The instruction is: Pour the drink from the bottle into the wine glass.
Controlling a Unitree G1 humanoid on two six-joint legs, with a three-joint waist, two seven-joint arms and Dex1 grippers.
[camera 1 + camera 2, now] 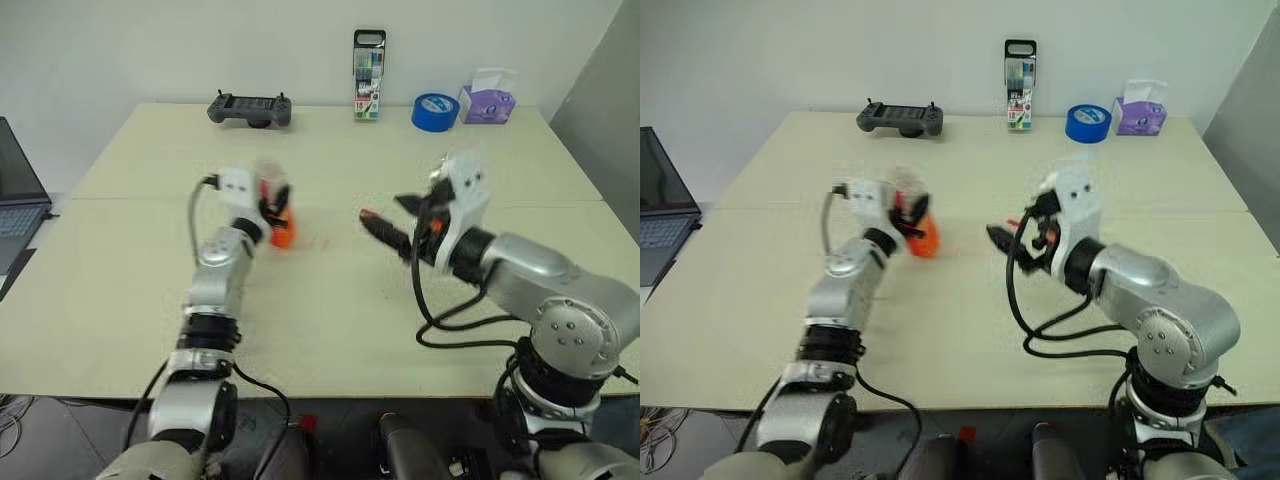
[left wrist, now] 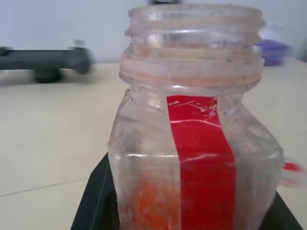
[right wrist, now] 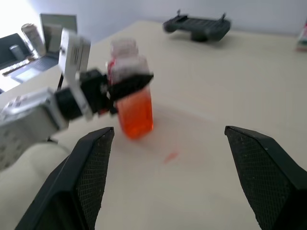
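Over on your left side of the table (image 1: 330,320), your left gripper (image 1: 274,216) is clamped tight on the bottle (image 3: 133,98), holding it upright just above or on the surface; which, you can't tell. Cap's off: the left wrist view shows the bare threaded neck, and the drink (image 3: 135,115) fills roughly the lower half. Your right gripper (image 3: 168,167) hangs wide apart with nothing in it, near the middle of the table and pointing toward the bottle. By my reading, the opening step is done and the pour itself isn't started, and part of the wine glass is to be seen on the table behind your right gripper. A small reddish smear (image 3: 170,155) marks the pale tabletop beside the bottle. Along the far edge by the white wall sit a handheld controller (image 1: 250,109), a marker pack (image 1: 368,75), a blue tape roll (image 1: 435,111) and a tissue box (image 1: 487,100); a laptop (image 1: 18,205) sits off your left.
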